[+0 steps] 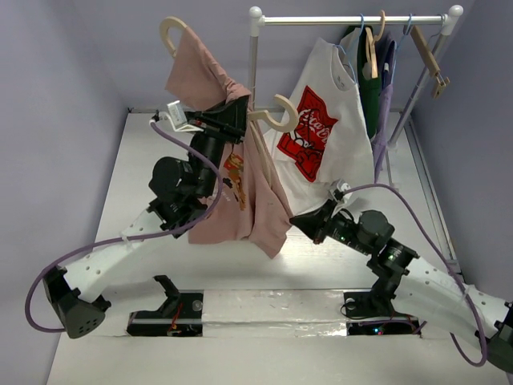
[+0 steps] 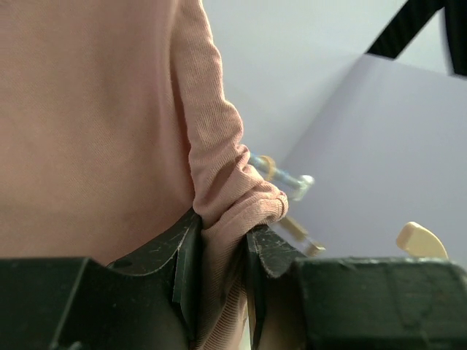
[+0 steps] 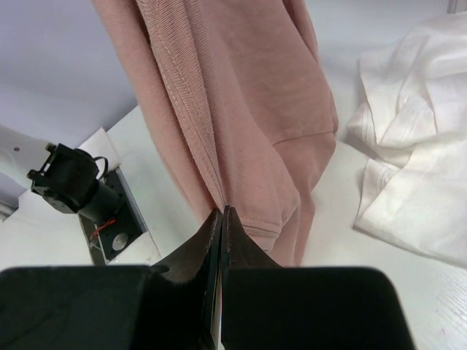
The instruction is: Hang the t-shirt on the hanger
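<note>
The dusty-pink short-sleeved t-shirt (image 1: 240,200) hangs in the air above the white table (image 1: 120,176), draped on the pale cream curved hanger (image 1: 170,30). Most of the hanger is hidden under the cloth. The shirt's small orange-brown picture (image 1: 234,172) is too small to make out. The left gripper (image 2: 221,230) squeezes a bunch of pink cloth. The right gripper (image 3: 221,213) is pressed tight at a fold low on the shirt, but it is hard to tell if it has caught any cloth. Behind, the white t-shirt (image 1: 329,120) has a red patch with curly writing, too blurry to read.
</note>
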Available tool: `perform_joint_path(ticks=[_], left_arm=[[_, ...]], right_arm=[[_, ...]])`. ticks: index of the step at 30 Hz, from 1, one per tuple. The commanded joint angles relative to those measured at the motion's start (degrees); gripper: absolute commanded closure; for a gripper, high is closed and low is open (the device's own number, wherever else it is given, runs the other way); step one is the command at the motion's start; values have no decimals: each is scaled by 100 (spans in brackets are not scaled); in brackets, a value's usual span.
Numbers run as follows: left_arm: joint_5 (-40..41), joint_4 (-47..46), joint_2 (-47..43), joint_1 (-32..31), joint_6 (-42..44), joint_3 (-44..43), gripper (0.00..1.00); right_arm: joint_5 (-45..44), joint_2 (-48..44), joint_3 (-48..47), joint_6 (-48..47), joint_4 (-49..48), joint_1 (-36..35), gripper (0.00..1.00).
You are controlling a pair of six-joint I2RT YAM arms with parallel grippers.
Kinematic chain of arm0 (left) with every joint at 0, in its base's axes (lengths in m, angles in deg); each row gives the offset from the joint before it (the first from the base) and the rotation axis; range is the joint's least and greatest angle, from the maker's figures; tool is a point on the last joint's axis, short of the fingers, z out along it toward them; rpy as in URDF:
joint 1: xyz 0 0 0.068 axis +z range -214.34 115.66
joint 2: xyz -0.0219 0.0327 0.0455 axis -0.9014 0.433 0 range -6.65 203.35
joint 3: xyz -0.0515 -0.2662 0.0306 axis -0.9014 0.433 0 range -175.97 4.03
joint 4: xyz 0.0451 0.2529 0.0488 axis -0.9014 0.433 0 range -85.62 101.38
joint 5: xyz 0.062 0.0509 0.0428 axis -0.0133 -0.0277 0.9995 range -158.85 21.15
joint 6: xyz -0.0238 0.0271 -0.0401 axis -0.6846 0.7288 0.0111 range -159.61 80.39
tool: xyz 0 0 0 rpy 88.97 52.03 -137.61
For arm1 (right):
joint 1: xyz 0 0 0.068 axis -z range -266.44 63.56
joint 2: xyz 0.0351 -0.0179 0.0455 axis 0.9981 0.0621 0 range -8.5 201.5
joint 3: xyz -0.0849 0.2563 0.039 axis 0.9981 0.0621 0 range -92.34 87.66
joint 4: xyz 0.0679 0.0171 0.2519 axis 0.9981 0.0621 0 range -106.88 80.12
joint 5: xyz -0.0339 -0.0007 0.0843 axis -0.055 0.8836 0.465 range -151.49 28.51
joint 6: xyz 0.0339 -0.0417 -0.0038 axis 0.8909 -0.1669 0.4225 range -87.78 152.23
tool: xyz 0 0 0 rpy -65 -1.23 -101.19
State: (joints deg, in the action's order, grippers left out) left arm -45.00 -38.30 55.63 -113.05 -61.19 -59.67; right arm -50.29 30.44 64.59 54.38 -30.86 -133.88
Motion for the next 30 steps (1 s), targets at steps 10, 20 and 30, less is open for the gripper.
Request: perform_joint_path(ticks=[10,20,30], left_arm=[[-127,-1533,-154,248,947,207,100],[-259,-1428,-1095,301,-1822,2369,100],[-390,-1182,-1421,301,-2350,2617,100]], right_arm=[[259,-652,-1146,35,2462,-46,100],[-29,590,-2025,-150,2249,-389,49],[-293,632,-2017,-641,2076,-502,29]])
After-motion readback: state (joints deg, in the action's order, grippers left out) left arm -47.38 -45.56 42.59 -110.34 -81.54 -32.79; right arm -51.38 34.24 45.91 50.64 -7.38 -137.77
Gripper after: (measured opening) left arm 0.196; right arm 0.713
